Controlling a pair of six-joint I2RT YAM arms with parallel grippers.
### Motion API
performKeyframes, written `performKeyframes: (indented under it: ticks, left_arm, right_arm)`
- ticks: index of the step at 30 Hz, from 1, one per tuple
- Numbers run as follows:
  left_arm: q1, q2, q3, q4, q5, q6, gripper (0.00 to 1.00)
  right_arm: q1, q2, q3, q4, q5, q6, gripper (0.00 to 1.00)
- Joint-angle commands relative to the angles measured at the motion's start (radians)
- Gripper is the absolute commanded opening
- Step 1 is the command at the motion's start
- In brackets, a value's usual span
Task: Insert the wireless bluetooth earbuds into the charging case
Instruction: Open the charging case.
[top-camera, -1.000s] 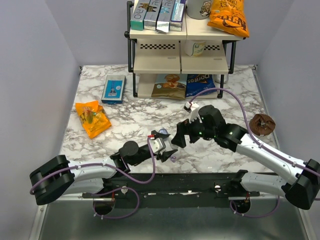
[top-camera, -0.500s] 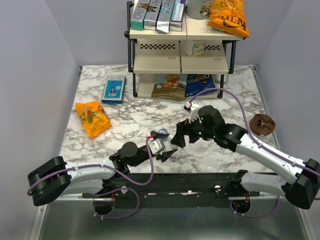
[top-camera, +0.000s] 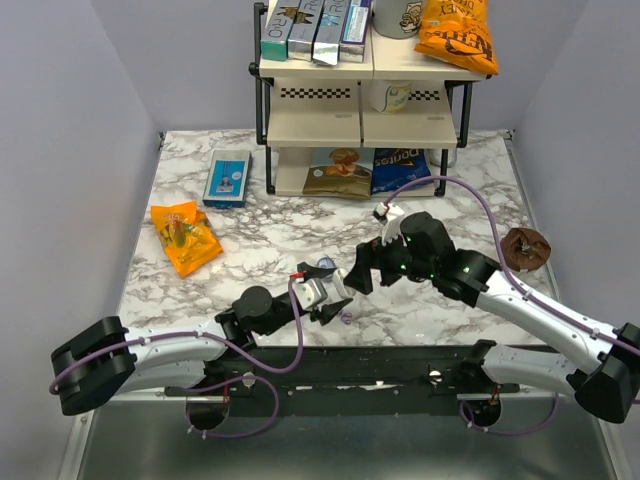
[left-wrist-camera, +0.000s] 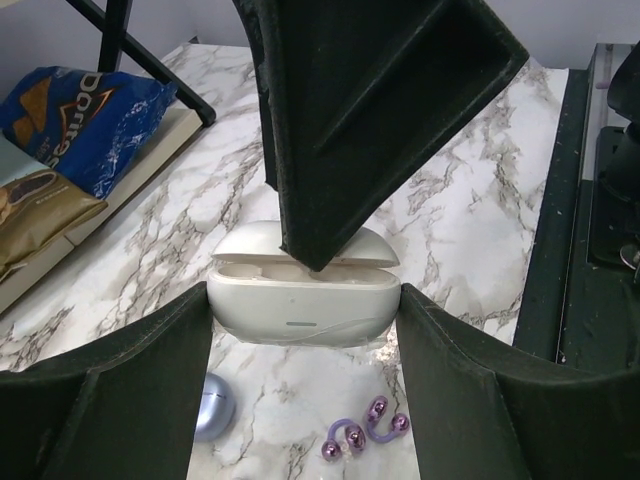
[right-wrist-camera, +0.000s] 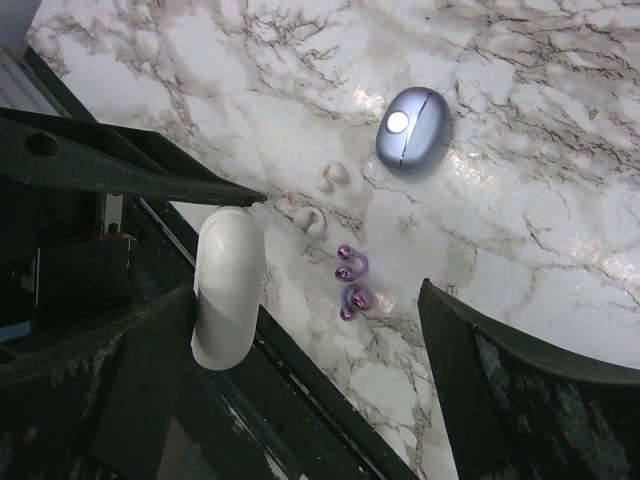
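- Bright, even light from above; soft, short shadows on the tabletop (top-camera: 250, 250).
- White glare spot on the lavender case (right-wrist-camera: 412, 130); the marble beside it shines.
- Top view sharp; wrist views bend toward their edges, close dark parts slightly soft.

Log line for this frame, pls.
left gripper: shut on white oval case | right gripper: open, empty | purple earbuds: loose on table | lavender case: closed, on table

In the left wrist view a finger (left-wrist-camera: 120, 400) of the left tool (left-wrist-camera: 305, 300) hides only an edge of the charging case (left-wrist-camera: 213, 405), and a right tool (top-camera: 352, 278) finger (left-wrist-camera: 360, 120) covers part of the white case (left-wrist-camera: 300, 310) lid.
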Motion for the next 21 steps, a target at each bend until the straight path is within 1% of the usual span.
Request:
performKeyframes:
  ticks: [1, 11, 15, 18, 21]
  left_arm:
    - [-0.004, -0.03, -0.01, 0.016, -0.025, 0.015, 0.0]
    - [-0.007, -0.053, -0.021, 0.005, -0.042, 0.014, 0.0]
    - [-0.007, -0.053, -0.019, 0.006, -0.044, 0.014, 0.0]
    - [-0.007, -0.047, -0.016, 0.012, -0.044, 0.015, 0.0]
    - [-0.007, -0.039, -0.015, 0.02, -0.041, 0.012, 0.0]
  right_arm:
    - [0.003, -0.026, -0.019, -0.049, 0.063, 0.004, 1.0]
    - [0.004, -0.064, 0.006, -0.051, 0.052, 0.012, 1.0]
    - [0.004, -0.076, 0.001, 0.006, -0.072, 0.007, 0.99]
    - [0.004, -0.076, -0.006, 0.052, -0.129, 0.021, 0.98]
    - [0.004, -0.049, -0.005, 0.068, -0.147, 0.022, 0.97]
